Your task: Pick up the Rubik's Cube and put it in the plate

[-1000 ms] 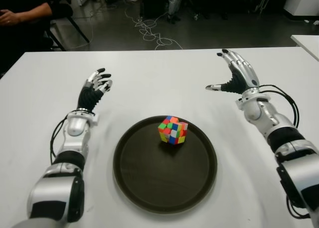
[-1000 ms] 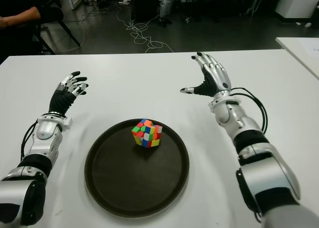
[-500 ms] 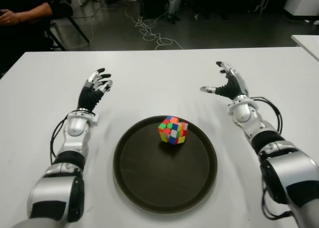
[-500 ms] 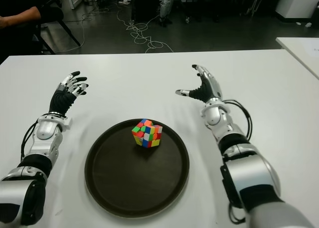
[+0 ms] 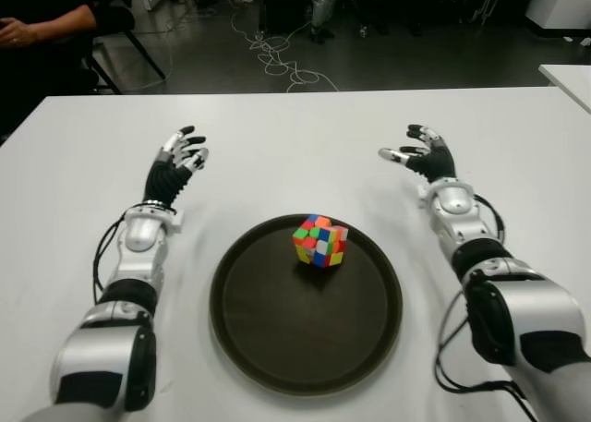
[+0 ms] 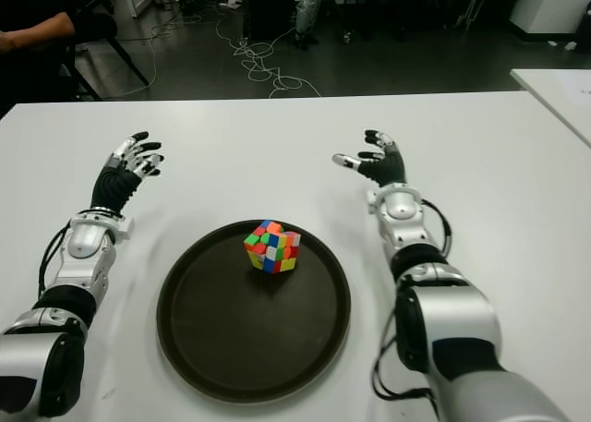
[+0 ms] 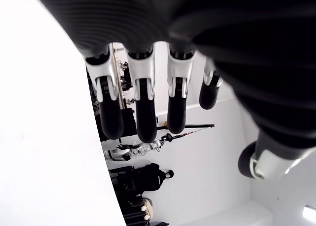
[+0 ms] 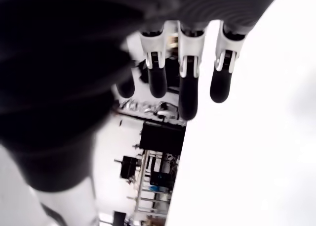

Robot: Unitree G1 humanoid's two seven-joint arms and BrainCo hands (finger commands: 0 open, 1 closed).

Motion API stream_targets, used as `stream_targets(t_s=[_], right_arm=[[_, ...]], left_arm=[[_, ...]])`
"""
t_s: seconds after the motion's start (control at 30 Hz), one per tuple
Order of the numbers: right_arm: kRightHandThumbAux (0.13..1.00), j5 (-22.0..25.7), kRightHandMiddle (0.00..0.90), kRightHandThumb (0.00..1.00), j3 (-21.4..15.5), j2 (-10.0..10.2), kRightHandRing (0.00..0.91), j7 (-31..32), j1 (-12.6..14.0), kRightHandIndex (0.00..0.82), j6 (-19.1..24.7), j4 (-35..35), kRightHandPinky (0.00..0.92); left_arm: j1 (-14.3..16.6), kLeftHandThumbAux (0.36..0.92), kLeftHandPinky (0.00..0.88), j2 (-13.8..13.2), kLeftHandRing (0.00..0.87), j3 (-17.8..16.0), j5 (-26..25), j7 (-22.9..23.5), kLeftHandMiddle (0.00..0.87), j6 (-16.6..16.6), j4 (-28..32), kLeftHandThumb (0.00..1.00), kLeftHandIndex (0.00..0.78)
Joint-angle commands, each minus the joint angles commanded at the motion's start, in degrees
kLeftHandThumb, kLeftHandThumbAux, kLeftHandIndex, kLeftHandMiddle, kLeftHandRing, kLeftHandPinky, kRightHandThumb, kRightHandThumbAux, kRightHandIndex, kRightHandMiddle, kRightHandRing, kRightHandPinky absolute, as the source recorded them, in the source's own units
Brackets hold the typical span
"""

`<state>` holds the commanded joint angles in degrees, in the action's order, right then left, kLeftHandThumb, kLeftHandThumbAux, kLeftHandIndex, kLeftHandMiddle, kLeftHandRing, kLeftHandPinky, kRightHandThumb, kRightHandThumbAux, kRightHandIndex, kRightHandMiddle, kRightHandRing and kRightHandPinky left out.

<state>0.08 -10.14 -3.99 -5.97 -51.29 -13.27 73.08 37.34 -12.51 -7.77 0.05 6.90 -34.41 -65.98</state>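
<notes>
Rubik's Cube (image 5: 320, 241) sits inside the dark round plate (image 5: 277, 348), toward its far edge, on the white table (image 5: 295, 136). Left hand (image 5: 175, 163) left of plate, fingers spread, holding nothing. Right hand (image 5: 423, 156) beyond the plate's right side, fingers relaxed and extended, empty, well apart from the cube.

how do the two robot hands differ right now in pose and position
The left hand shows left of the dark plate, fingers pointing up and away in a tight fan. The right hand shows on the plate's right, thumb reaching inward toward the middle and fingers more curved. The right hand shows a little farther from the plate's rim than the left. Both are open and hold nothing; the Rubik's Cube sits in the plate.
</notes>
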Motion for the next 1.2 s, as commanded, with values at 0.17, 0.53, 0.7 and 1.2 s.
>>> stream_targets(t_s=[0.17,0.53,0.7,1.2], right_arm=[[0.915,1.1,0.307,0.0,-0.9,1.6,0.336,-1.6,0.5,0.24,0.2,-0.5,0.386],[0.92,1.7,0.354,0.069,-1.2,3.4,0.382,-4.7,6.7,0.275,-4.4,-9.1,0.419],[0.92,1.1,0.358,0.073,-0.2,4.9,0.386,-6.1,10.3,0.282,-5.9,-13.5,0.419],[0.749,-4.6,0.373,0.648,5.4,6.9,0.377,-9.9,19.9,0.402,-9.3,-25.7,0.407]], left_arm=[[-0.2,0.544,0.308,0.1,0.261,0.0,-0.1,0.2,0.236,-0.3,0.2,0.059,0.142],[-0.3,0.54,0.308,0.3,0.267,-0.3,-0.5,0.2,0.244,-0.2,0.5,0.062,0.153],[-0.3,0.537,0.308,0.3,0.26,-0.2,-0.5,0.2,0.241,-0.1,0.4,0.06,0.152],[-0.6,0.55,0.29,0.1,0.25,-0.5,-0.8,1.6,0.235,-0.5,0.5,0.046,0.145]])
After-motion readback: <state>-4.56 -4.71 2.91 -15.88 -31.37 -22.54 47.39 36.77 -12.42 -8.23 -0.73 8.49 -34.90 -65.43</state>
